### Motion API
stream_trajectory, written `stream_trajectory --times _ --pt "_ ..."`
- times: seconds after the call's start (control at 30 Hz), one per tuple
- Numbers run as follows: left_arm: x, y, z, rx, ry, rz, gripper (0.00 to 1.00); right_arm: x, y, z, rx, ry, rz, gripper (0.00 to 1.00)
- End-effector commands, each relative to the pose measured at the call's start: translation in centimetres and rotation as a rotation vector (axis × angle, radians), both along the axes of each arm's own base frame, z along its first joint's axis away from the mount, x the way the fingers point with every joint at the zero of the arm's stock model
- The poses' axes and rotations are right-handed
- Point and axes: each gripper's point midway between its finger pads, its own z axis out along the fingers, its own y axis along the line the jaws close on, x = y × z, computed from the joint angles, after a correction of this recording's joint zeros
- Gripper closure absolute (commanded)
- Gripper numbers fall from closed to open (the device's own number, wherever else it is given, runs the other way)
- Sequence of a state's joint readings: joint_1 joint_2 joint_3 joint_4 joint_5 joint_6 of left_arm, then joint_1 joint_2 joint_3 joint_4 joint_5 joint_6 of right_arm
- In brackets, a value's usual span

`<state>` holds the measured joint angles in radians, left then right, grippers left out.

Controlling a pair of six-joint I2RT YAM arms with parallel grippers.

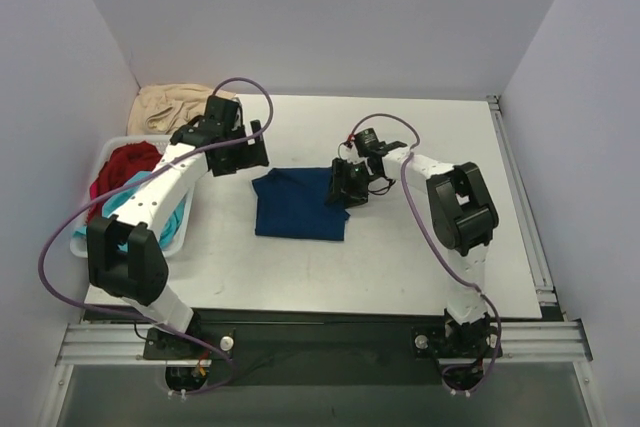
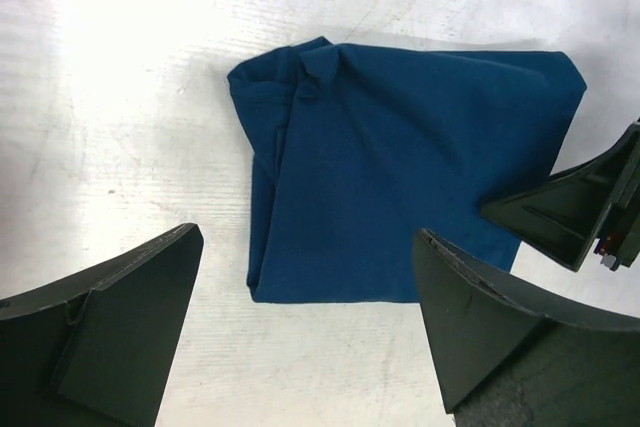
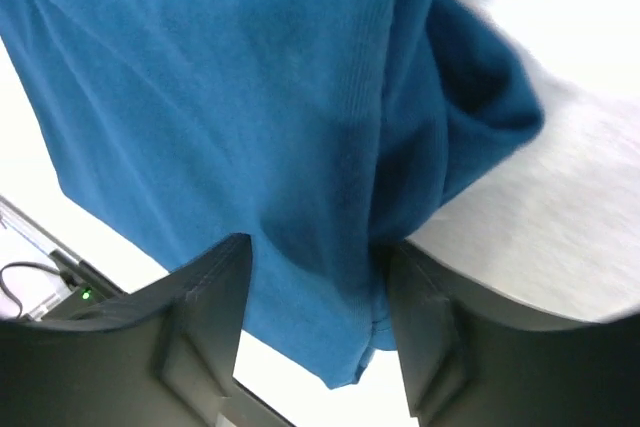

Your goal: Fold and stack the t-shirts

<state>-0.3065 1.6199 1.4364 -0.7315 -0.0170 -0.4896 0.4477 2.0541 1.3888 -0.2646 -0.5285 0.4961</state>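
Light, floppy navy t-shirt, so pinch a folded edge. The left gripper is wide open; the right gripper straddles the cloth, can't tell if it's gripping.

The top camera looks down from high behind the arm bases, the folded navy t-shirt mid-frame. The left wrist camera faces down near above it, the right wrist closer still; all three share it
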Motion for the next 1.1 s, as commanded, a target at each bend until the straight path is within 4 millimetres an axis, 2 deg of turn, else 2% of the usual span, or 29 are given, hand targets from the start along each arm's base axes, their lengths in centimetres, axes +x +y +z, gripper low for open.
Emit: stream_trajectory --times 0.0,0.07,0.17,0.2,0.3,0.43,0.53,0.6,0.67,0.73,0.83,0.9,1.07 --pt "-0.9 1.0 0.0 0.007 0.010 0.006 0.03 -2.9 0.8 -4.2 -0.019 0.130 0.042 0.49" --pt "-1.0 1.3 0.0 0.003 0.010 0.010 0.03 -3.2 1.1 -4.6 -0.015 0.149 0.046 0.56" --pt "-1.3 1.6 -0.1 0.000 0.015 0.016 0.03 -3.4 1.3 -5.1 -0.013 0.167 0.047 0.73" --pt "-1.4 1.8 -0.1 0.000 0.017 0.019 0.02 -3.5 1.4 -5.1 -0.015 0.168 0.047 0.83" --pt "-1.5 2.1 0.0 -0.002 0.013 0.027 0.02 -3.4 1.2 -5.1 -0.020 0.164 0.043 1.00" --pt "-1.7 2.7 0.1 -0.002 0.010 0.040 0.03 -3.4 1.0 -4.7 -0.030 0.150 0.044 1.00" --pt "-1.7 3.0 0.0 -0.001 0.011 0.046 0.03 -2.9 0.4 -3.7 -0.051 0.109 0.035 1.00" --pt "-1.6 3.3 0.1 -0.002 0.009 0.052 0.03 -2.7 -0.5 -3.4 -0.092 0.094 0.026 1.00" --pt "-1.5 3.3 0.4 -0.003 0.000 0.052 0.03 -1.9 -1.4 -2.3 -0.136 0.057 0.028 1.00" --pt "-1.4 2.9 0.5 -0.023 0.002 0.037 0.02 -1.7 -3.7 -1.9 -0.242 0.054 0.006 1.00" --pt "-0.9 2.7 1.1 -0.030 -0.002 0.030 0.03 -0.5 -6.3 0.2 -0.339 0.009 -0.025 1.00" --pt "-0.5 2.5 1.5 -0.036 -0.005 0.027 0.03 -0.8 -7.9 1.0 -0.390 0.023 -0.034 1.00" --pt "0.1 1.9 1.7 -0.068 -0.008 0.008 0.03 0.5 -12.9 3.8 -0.549 -0.018 -0.092 1.00"
